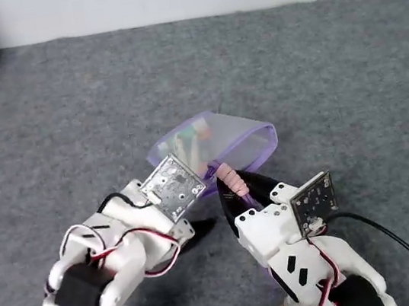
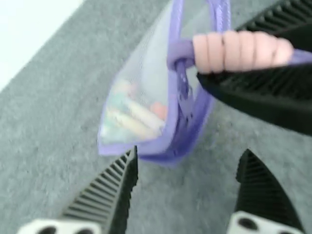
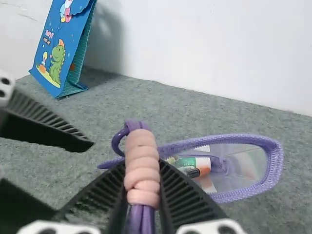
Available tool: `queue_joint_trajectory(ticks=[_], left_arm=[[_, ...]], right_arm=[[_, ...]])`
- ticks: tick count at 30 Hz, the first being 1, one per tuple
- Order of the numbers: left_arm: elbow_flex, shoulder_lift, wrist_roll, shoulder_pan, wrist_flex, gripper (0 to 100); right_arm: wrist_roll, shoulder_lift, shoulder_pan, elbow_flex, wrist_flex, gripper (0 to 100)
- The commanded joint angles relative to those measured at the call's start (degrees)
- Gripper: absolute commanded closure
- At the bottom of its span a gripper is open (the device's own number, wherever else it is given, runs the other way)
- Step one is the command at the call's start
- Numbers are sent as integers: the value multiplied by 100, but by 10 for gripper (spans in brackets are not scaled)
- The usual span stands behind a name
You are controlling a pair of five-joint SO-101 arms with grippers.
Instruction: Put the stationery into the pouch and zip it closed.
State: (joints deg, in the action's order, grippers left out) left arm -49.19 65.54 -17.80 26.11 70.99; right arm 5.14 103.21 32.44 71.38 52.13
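Zipping looks to be the step in hand: the stationery [image 3: 192, 165] is already inside the pouch [image 1: 237, 136], which hangs from the right gripper above the middle of the tabletop [image 1: 66, 104], just ahead of both arms. The right fingers [image 3: 180, 195] are pinched tight on the pink pull [image 3: 141, 161], its purple cord looping out past their tips. The left fingers [image 2: 109, 190] stand wide apart with nothing between them, hovering just short of the pouch's near side. From here I can't tell how far the zip has run. My guess is the next move wants the left fingers to clamp a purple edge of the pouch and hold it still. Then the right can draw the pull along the zip without dragging the whole thing. The pouch's long axis runs roughly side to side, a little skewed to the far edge. Its pull end is turned toward the near edge and the right arm.
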Motion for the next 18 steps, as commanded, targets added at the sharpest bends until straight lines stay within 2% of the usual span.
queue_joint_trajectory(ticks=[1,10,18], left_arm=[[-207,123,-35,18,-747,685],[-1024,123,-18,53,-1908,689],[-1587,167,-18,62,-2866,812]], right_arm=[[18,75,-48,-396,-127,991],[18,75,-57,-396,-163,991],[26,75,-84,-396,-163,991]])
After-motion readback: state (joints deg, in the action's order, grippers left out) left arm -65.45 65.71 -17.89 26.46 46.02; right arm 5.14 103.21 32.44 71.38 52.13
